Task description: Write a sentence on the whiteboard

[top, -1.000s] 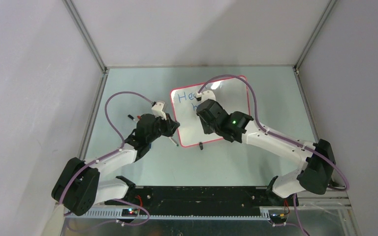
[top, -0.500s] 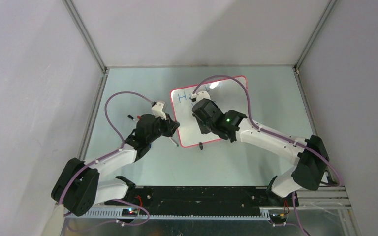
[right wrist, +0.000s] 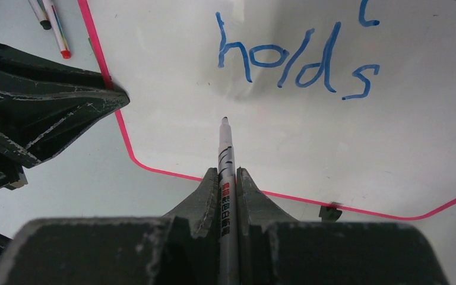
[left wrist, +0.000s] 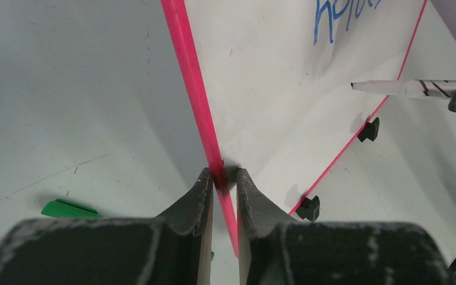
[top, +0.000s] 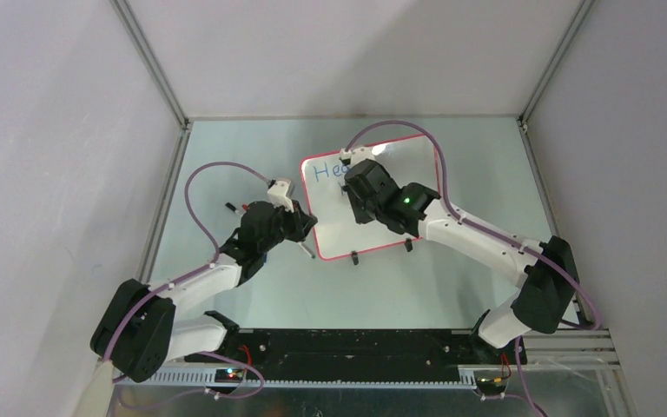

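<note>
The whiteboard (top: 334, 233) lies on the table, glossy white in a thin red frame. Blue lettering of the sentence (top: 323, 169) shows at its top left; the right arm covers the rest. In the right wrist view the word "holds" (right wrist: 297, 62) reads clearly. My left gripper (top: 307, 228) (left wrist: 221, 177) is shut on the board's left red edge. My right gripper (top: 353, 191) (right wrist: 223, 172) is shut on a silver marker (right wrist: 225, 151), whose tip sits over bare board just below "holds". The marker (left wrist: 404, 88) also shows in the left wrist view.
A green-tipped pen (top: 306, 252) (left wrist: 65, 209) lies beside the left gripper. More markers (top: 236, 208) (right wrist: 53, 24) lie left of the board. The board's two black feet (top: 354, 257) (top: 407, 246) stick out from its near edge. Grey walls close in the table.
The right gripper with the marker has shifted a little across the board, first left, then away from the bases. The left gripper keeps its hold on the board's edge.
</note>
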`<control>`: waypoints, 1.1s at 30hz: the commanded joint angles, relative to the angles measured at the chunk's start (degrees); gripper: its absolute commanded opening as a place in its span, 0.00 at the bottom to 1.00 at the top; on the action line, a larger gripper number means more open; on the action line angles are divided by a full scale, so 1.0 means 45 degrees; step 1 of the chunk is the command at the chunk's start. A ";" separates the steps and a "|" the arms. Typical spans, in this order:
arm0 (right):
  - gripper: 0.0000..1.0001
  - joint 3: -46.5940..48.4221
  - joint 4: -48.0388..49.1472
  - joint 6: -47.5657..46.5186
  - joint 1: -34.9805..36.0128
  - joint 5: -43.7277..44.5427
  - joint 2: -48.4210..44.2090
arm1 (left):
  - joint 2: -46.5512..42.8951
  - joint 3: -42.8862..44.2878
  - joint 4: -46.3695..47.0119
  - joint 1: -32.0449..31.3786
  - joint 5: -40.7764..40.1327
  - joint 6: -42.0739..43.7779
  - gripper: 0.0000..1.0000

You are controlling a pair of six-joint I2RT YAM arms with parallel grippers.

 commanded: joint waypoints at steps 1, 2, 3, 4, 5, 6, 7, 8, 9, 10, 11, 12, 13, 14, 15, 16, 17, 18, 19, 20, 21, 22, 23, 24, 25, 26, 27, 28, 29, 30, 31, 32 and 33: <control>0.00 0.0546 0.0388 -0.0206 -0.0044 -0.0255 0.0296 | -0.0184 0.0429 -0.0095 -0.0051 -0.0430 0.0608 0.17; 0.00 0.0540 0.0437 -0.0215 -0.0054 -0.0284 0.0371 | -0.0191 0.0429 -0.0095 -0.0056 -0.0434 0.0608 0.17; 0.00 0.0541 0.0468 -0.0246 -0.0037 -0.0340 0.0409 | -0.0188 0.0414 -0.0105 -0.0060 -0.0441 0.0608 0.17; 0.00 0.0537 0.0531 -0.0245 -0.0021 -0.0365 0.0477 | -0.0202 0.0412 -0.0112 -0.0060 -0.0432 0.0608 0.17; 0.00 0.0535 0.0554 -0.0248 -0.0014 -0.0355 0.0501 | -0.0194 0.0410 -0.0094 -0.0061 -0.0430 0.0608 0.17; 0.00 0.0534 0.0625 -0.0246 0.0000 -0.0362 0.0529 | -0.0203 0.0410 -0.0085 -0.0061 -0.0429 0.0608 0.17; 0.00 0.0544 0.0640 -0.0249 0.0006 -0.0367 0.0547 | -0.0204 0.0409 -0.0090 -0.0061 -0.0438 0.0608 0.17; 0.00 0.0581 0.0662 -0.0246 0.0010 -0.0346 0.0599 | -0.0196 0.0409 -0.0089 -0.0061 -0.0421 0.0608 0.17; 0.00 0.0596 0.0668 -0.0263 -0.0001 -0.0339 0.0621 | -0.0191 0.0409 -0.0082 -0.0061 -0.0425 0.0618 0.17; 0.00 0.0618 0.0673 -0.0248 -0.0003 -0.0319 0.0652 | -0.0188 0.0409 -0.0087 -0.0061 -0.0413 0.0613 0.17; 0.00 0.0625 0.0674 -0.0265 0.0010 -0.0316 0.0677 | -0.0187 0.0409 -0.0081 -0.0061 -0.0421 0.0610 0.17; 0.00 0.0640 0.0699 -0.0263 0.0004 -0.0289 0.0720 | -0.0186 0.0409 -0.0091 -0.0061 -0.0427 0.0609 0.17; 0.00 0.0646 0.0716 -0.0263 -0.0001 -0.0281 0.0740 | -0.0186 0.0409 -0.0083 -0.0061 -0.0428 0.0608 0.17; 0.00 0.0689 0.0720 -0.0282 0.0011 -0.0246 0.0789 | -0.0186 0.0409 -0.0077 -0.0061 -0.0414 0.0608 0.17; 0.00 0.0709 0.0715 -0.0292 0.0013 -0.0221 0.0836 | -0.0186 0.0409 -0.0076 -0.0051 -0.0415 0.0608 0.17; 0.00 0.0734 0.0734 -0.0294 -0.0001 -0.0177 0.0857 | -0.0186 0.0409 -0.0076 -0.0059 -0.0412 0.0608 0.17; 0.00 0.0745 0.0753 -0.0288 0.0007 -0.0167 0.0882 | -0.0181 0.0409 -0.0080 -0.0060 -0.0424 0.0608 0.17; 0.00 0.0747 0.0773 -0.0298 -0.0002 -0.0135 0.0889 | -0.0184 0.0409 -0.0088 -0.0061 -0.0417 0.0608 0.17; 0.00 0.0758 0.0812 -0.0300 0.0006 -0.0116 0.0895 | -0.0186 0.0409 -0.0093 -0.0061 -0.0416 0.0608 0.17; 0.00 0.0763 0.0822 -0.0292 -0.0002 -0.0078 0.0896 | -0.0176 0.0409 -0.0084 -0.0061 -0.0412 0.0608 0.18; 0.00 0.0767 0.0819 -0.0297 0.0006 -0.0024 0.0897 | -0.0179 0.0409 -0.0092 -0.0061 -0.0400 0.0608 0.18; 0.00 0.0768 0.0825 -0.0291 0.0012 -0.0003 0.0897 | -0.0192 0.0409 -0.0093 -0.0061 -0.0395 0.0608 0.18; 0.00 0.0778 0.0835 -0.0289 0.0013 0.0038 0.0897 | -0.0188 0.0409 -0.0094 -0.0061 -0.0396 0.0608 0.18; 0.00 0.0773 0.0853 -0.0296 -0.0015 0.0058 0.0897 | -0.0187 0.0424 -0.0085 -0.0061 -0.0402 0.0608 0.18; 0.00 0.0770 0.0878 -0.0295 -0.0012 0.0093 0.0897 | -0.0172 0.0417 -0.0063 -0.0061 -0.0407 0.0608 0.18; 0.00 0.0769 0.0884 -0.0299 -0.0009 0.0105 0.0897 | -0.0179 0.0416 -0.0059 -0.0061 -0.0398 0.0608 0.18; 0.00 0.0769 0.0888 -0.0301 -0.0011 0.0114 0.0897 | -0.0170 0.0422 -0.0057 -0.0061 -0.0403 0.0608 0.18; 0.00 0.0769 0.0879 -0.0311 -0.0018 0.0116 0.0921 | -0.0178 0.0418 -0.0066 -0.0061 -0.0398 0.0608 0.18; 0.00 0.0769 0.0887 -0.0319 -0.0028 0.0117 0.0929 | -0.0165 0.0423 -0.0063 -0.0061 -0.0403 0.0608 0.18; 0.00 0.0769 0.0869 -0.0330 -0.0036 0.0117 0.0954 | -0.0176 0.0427 -0.0069 -0.0061 -0.0398 0.0608 0.18; 0.00 0.0769 0.0865 -0.0319 -0.0052 0.0117 0.0974 | -0.0181 0.0428 -0.0084 -0.0066 -0.0394 0.0608 0.18; 0.00 0.0769 0.0869 -0.0310 -0.0058 0.0107 0.1014 | -0.0185 0.0429 -0.0092 -0.0064 -0.0391 0.0608 0.18; 0.00 0.0769 0.0870 -0.0309 -0.0062 0.0129 0.1033 | -0.0186 0.0429 -0.0093 -0.0062 -0.0400 0.0608 0.18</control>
